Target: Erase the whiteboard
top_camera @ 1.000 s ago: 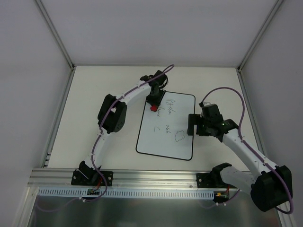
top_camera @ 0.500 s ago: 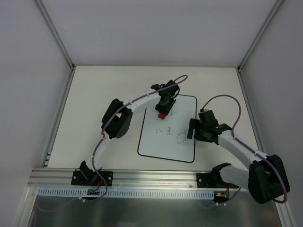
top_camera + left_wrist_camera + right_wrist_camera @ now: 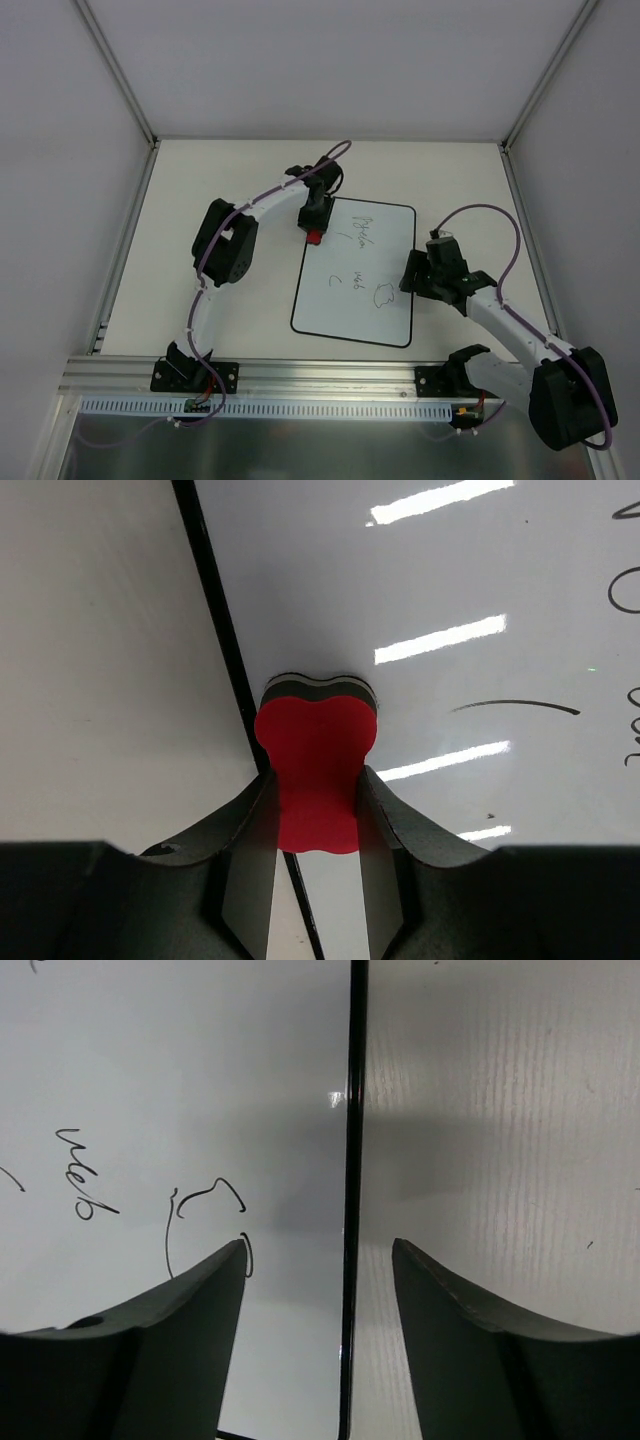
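- Lying flat on the table (image 3: 200, 190), the whiteboard (image 3: 340, 300) is white and black-rimmed, with dark scribbles, perhaps words.
- Right gripper (image 3: 318, 1250): jaws apart, straddling the whiteboard's right edge.
- Left gripper (image 3: 318, 800) clamps a red eraser (image 3: 316, 740) at the whiteboard's upper-left edge.

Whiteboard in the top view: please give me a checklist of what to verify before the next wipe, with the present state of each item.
1. Grip on the red eraser by the left gripper: ok, clamped between both fingers.
2. Eraser over the writing: not ok; it sits on the left border of the whiteboard, and the marks lie further right.
3. Board clean: not ok; several scribbles show.
4. Right gripper steadying the board: cannot tell; its jaws stand open astride the right border, contact not visible.
5. Wiping path free of the right arm: ok; it is at the right edge.
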`<action>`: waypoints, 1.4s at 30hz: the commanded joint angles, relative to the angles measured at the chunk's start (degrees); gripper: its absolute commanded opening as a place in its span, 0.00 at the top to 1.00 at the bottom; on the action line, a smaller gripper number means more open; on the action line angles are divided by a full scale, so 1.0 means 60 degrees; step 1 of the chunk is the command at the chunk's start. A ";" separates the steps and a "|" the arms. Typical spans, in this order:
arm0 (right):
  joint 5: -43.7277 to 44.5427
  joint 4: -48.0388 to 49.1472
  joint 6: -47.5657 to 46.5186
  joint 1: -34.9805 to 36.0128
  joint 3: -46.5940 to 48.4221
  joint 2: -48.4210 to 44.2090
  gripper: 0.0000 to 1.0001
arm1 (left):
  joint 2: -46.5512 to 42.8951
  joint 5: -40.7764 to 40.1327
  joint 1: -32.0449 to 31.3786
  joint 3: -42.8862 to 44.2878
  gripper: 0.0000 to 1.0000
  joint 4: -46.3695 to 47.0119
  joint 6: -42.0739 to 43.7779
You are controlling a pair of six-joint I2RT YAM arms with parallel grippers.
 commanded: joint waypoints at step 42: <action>0.0082 0.1393 0.0637 -0.0005 0.0181 0.2456 0.95 | 0.0994 0.0292 0.0021 0.1005 1.00 -0.0877 -0.1072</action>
